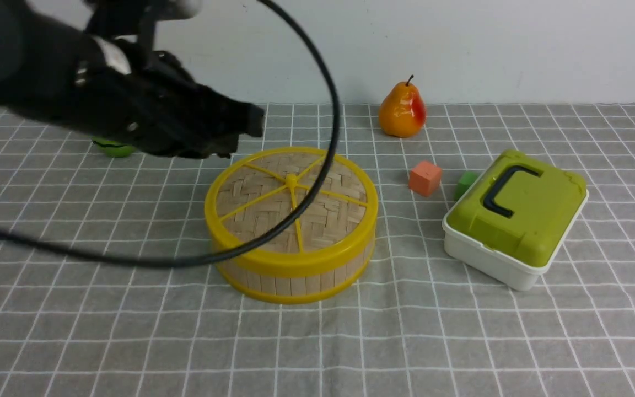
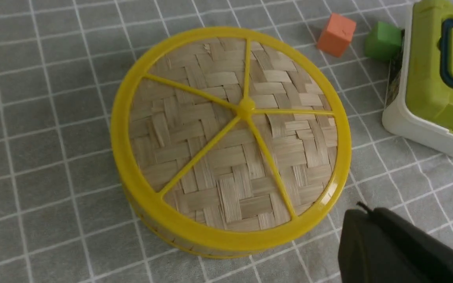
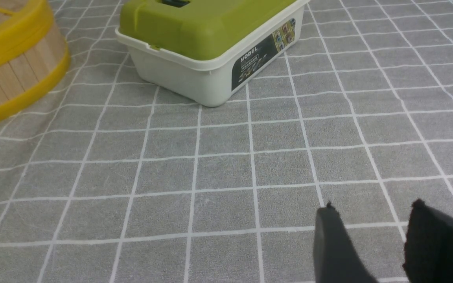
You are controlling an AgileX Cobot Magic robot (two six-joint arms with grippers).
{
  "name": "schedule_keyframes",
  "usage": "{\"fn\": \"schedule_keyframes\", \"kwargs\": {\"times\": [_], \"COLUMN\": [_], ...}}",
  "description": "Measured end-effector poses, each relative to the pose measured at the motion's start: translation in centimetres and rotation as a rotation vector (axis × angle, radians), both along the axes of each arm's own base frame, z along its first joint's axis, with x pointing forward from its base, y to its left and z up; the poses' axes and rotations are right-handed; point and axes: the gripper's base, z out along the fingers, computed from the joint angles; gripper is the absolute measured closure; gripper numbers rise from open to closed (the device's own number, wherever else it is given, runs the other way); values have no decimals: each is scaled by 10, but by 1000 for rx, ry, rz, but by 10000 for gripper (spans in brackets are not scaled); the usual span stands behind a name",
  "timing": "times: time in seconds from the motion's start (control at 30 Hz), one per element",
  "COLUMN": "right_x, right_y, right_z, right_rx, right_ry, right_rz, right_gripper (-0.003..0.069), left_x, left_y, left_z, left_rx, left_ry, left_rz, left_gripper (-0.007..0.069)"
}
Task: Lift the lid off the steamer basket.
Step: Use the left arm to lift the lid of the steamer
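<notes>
We see a grey cloth (image 1: 130, 331) with a white grid, carrying the steamer basket (image 1: 295, 282) near the middle. Right of it lie an orange cube (image 1: 425, 178), a green cube (image 1: 465, 183) and a green-lidded white box (image 1: 488, 259). A pear (image 1: 403, 110) stands farther back, and a half-hidden green thing (image 1: 113, 148) sits far left.

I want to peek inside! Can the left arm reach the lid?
Probably yes. The left claw hangs close by the lid, and nothing sits on top of it.

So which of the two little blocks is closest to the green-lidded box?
The green block, right beside the box at its far corner. The orange block stands apart from it, on the side toward the steamer basket.
</notes>
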Motion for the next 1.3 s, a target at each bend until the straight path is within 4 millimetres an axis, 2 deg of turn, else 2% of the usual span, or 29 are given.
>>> {"fn": "schedule_keyframes", "kwargs": {"times": [0.03, 0.13, 0.17, 0.23, 0.27, 0.3, 0.37, 0.47, 0.57, 0.77, 1.07, 1.23, 1.3], "right_x": [0, 0, 0, 0, 0, 0, 0, 0, 0, 0, 0, 0, 0], "right_y": [0, 0, 0, 0, 0, 0, 0, 0, 0, 0, 0, 0, 0], "right_z": [0, 0, 0, 0, 0, 0, 0, 0, 0, 0, 0, 0, 0], "right_rx": [0, 0, 0, 0, 0, 0, 0, 0, 0, 0, 0, 0, 0], "right_ry": [0, 0, 0, 0, 0, 0, 0, 0, 0, 0, 0, 0, 0], "right_rz": [0, 0, 0, 0, 0, 0, 0, 0, 0, 0, 0, 0, 0], "right_gripper": [418, 418, 418, 418, 418, 418, 418, 418, 418, 418, 418, 418, 418], "left_x": [2, 25, 41, 54, 56, 65, 74, 88, 101, 120, 132, 134, 134], "left_y": [-1, -12, -18, -25, -25, -33, -44, -61, -75, -84, -90, -91, -91], "left_z": [0, 2, 3, 1, 0, -5, -14, -33, -53, -78, -100, -110, -110], "left_rx": [3, 56, 106, 165, 172, 225, 276, 342, 381, 433, 461, 466, 465], "left_ry": [5, 57, 63, 71, 72, 89, 112, 132, 146, 161, 165, 186, 186], "left_rz": [4, 64, 100, 119, 122, 124, 101, 43, 10, 10, 9, 14, 14], "left_gripper": [636, 610, 563, 495, 487, 403, 312, 225, 194, 196, 223, 320, 396]}}
